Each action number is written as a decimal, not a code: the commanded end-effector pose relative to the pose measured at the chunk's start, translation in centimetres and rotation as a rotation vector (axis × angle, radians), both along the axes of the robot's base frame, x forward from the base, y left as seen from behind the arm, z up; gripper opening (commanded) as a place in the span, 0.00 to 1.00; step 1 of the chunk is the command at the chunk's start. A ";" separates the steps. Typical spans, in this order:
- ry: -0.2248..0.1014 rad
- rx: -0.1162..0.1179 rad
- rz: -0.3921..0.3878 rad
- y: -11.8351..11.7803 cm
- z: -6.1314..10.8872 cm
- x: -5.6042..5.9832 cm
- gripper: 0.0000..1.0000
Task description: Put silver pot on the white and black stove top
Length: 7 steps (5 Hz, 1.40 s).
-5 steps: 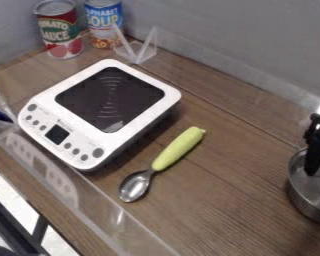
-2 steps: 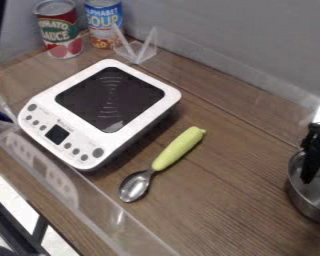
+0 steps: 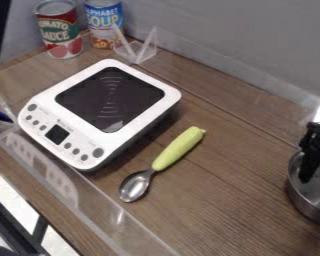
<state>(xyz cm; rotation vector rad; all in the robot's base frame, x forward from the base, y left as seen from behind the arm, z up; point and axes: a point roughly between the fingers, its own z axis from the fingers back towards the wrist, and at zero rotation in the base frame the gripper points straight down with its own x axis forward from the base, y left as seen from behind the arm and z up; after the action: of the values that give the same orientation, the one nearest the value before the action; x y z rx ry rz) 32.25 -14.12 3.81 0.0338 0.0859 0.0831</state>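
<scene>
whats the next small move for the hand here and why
Probably close the hand on the silver pot. The hand sits at the pot's rim at the right edge, pointing down with its jaws apparently open, and the pot is still far from the white and black stove top. A grip must come before any lift.

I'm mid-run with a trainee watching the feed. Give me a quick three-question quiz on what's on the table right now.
1. True or false: the silver pot already sits on the white and black stove top.
2. Multiple choice: what lies between stove and pot? A) a fork B) a spoon with a yellow-green handle C) a knife
3. Short answer: what stands behind the stove, at the table's far left corner?

Key
1. False: the pot is at the right edge of the picture, apart from the stove, with the tool right above it.
2. B
3. Two cans.
</scene>
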 end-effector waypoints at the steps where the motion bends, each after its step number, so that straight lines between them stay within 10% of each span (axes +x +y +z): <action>1: -0.044 -0.008 0.028 0.6 1.4 1.2 1.00; 7: 0.023 0.049 0.109 1.9 1.4 1.4 1.00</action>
<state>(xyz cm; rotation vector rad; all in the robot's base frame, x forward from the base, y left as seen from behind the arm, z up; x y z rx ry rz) 32.53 -12.44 3.40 0.0992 0.1685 0.1857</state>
